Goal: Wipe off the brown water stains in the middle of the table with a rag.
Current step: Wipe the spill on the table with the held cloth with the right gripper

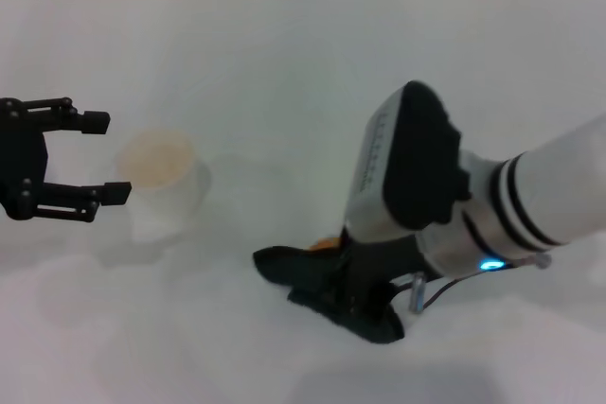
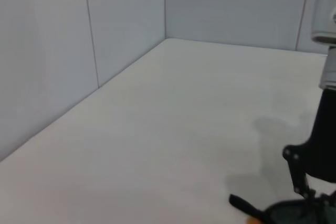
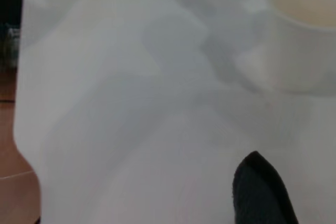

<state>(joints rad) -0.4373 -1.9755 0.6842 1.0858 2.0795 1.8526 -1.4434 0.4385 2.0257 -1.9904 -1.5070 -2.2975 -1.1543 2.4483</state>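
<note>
the left gripper (image 1: 95, 156) hangs over the far left side of the table (image 1: 284, 63). its two black fingers (image 1: 93, 122) are spread wide apart, and there is nothing between them. it is not touching anything.

just beside it, to the right, a pale cup (image 1: 163, 186) stands upright on the table. the inside of the cup looks a bit orange. the open fingers point at the cup but do not reach it.

further right, near the middle of the table, lies the rag (image 1: 327, 289). it is dark and crumpled, with one thin corner sticking out toward the cup. a small bit of the brown water stains (image 1: 325, 244) peeks out at the far edge of the rag, touching it. the rest of the blot is hidden, so i cannot tell how big it is.

the right gripper (image 1: 365, 276) is down on top of the rag. its arm comes in from the right side and covers the fingers, so i cannot tell if they are open or closed, but they most likely hold the cloth.

from the left wrist view, the rag (image 2: 294, 214) and a tiny orange spot (image 2: 253, 220) show low on the table, with the right arm above them.
</note>
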